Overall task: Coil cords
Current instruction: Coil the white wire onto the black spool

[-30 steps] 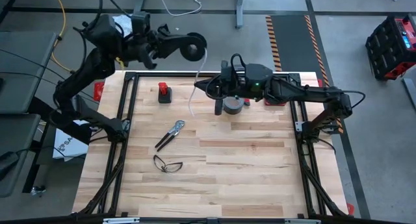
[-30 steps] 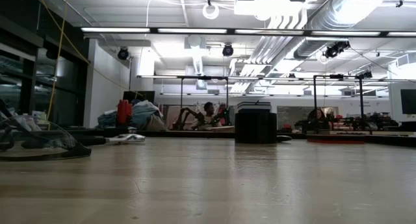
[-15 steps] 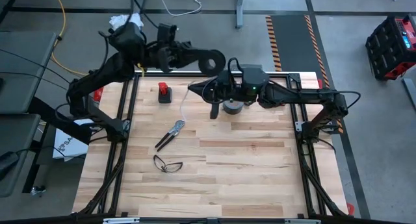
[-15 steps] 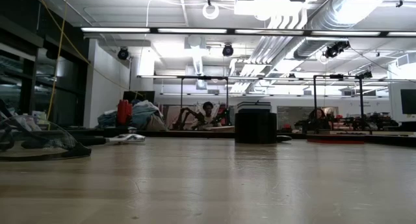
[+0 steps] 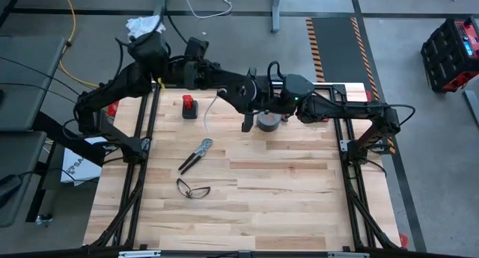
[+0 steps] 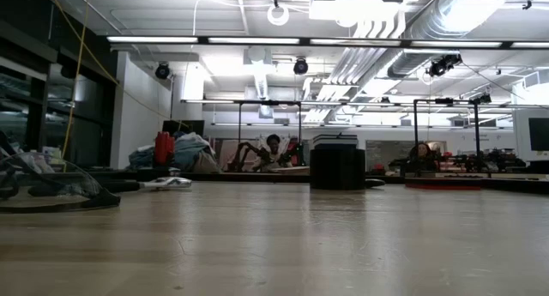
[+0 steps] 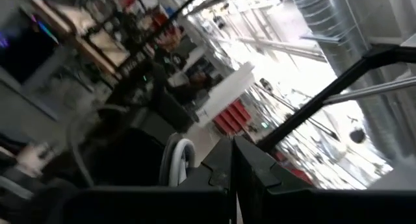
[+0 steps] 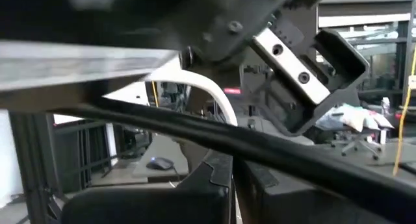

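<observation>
We take the grey tape roll (image 5: 267, 121) at the far middle of the pale butcher-block wooden table (image 5: 284, 191) as our landmark. Nearest to us in the high view, well on the near-left side of that roll, lie the thin black-framed safety glasses (image 5: 192, 188), and a little farther off the silver pliers with dark handles (image 5: 196, 153), both flat on the wood. Farther still, left of the roll and near the table's far edge, stands a small red and black block-shaped tool (image 5: 189, 107).

The right gripper (image 5: 248, 120) hangs just left of the roll, its dark fingers pointing level toward the left, jaws pressed together on the thin white cord; the right wrist view shows the two fingers (image 8: 214, 178) meeting. The right arm runs from there over the roll toward the table's right side.

Just beyond and left of the roll, above the table's far edge, the left gripper (image 5: 233, 93) reaches in from the left, its jaws drawn fully together; the small black round spool (image 5: 243, 96) sits at its tip, though we cannot tell exactly how it is gripped. The thin short white cord (image 5: 211, 108) trails from the spool toward the left and down, hanging loose above the wood between the spool and the red tool. The left wrist view shows white cord turns (image 7: 181, 160) just beside the closed fingers (image 7: 224, 169).
</observation>
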`<action>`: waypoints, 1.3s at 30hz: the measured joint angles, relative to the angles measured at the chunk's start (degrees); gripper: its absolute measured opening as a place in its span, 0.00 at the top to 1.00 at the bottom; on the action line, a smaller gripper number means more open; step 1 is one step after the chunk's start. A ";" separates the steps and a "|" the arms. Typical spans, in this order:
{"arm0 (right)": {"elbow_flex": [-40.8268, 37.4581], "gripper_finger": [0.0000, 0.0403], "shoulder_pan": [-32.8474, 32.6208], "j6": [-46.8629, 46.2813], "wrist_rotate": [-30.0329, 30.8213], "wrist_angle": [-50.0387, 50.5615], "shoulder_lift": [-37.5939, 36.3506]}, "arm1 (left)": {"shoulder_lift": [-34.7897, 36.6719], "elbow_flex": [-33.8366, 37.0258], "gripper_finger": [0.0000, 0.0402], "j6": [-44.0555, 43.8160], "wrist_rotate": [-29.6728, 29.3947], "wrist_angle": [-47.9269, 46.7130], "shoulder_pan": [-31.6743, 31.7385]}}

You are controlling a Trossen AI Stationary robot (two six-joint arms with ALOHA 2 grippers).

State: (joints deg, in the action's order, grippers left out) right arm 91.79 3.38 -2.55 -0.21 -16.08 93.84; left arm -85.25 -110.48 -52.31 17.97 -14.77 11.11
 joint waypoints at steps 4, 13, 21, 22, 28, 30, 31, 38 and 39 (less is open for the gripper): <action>0.00 1.00 0.00 -0.04 -0.46 -1.27 -0.02 | 0.35 -0.04 1.00 1.83 -0.72 -0.49 0.07; -0.04 1.00 0.75 0.62 -0.83 -2.32 -0.02 | 0.58 -0.02 1.00 -6.39 3.19 -5.42 0.10; -0.04 1.00 2.41 1.74 -2.55 -2.46 -0.17 | 2.81 -0.04 1.00 -7.51 9.13 -15.82 0.09; -0.04 1.00 2.66 1.69 -3.05 -2.36 -0.17 | 3.21 -0.04 1.00 -6.85 9.23 -17.54 0.07; 0.00 1.00 3.80 1.36 -3.56 -0.49 -0.35 | 4.74 0.09 1.00 -0.92 8.03 -29.02 0.07; 0.00 1.00 4.31 1.44 -3.78 0.64 -0.28 | 5.48 0.04 1.00 2.13 6.24 -32.69 0.11; 0.00 1.00 4.56 1.50 -3.96 1.16 -0.28 | 5.73 0.04 1.00 3.72 5.23 -34.54 0.17; 0.09 1.00 6.80 1.55 -4.28 4.79 -0.42 | 6.63 0.09 1.00 14.79 -3.44 -42.13 0.13; 0.11 1.00 7.10 1.55 -4.28 5.37 -0.50 | 6.84 0.09 1.00 16.74 -5.22 -42.77 0.13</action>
State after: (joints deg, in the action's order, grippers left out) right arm 91.90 10.48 -0.99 -4.49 -10.70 93.34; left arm -78.41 -110.39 -35.57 12.75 -57.54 11.25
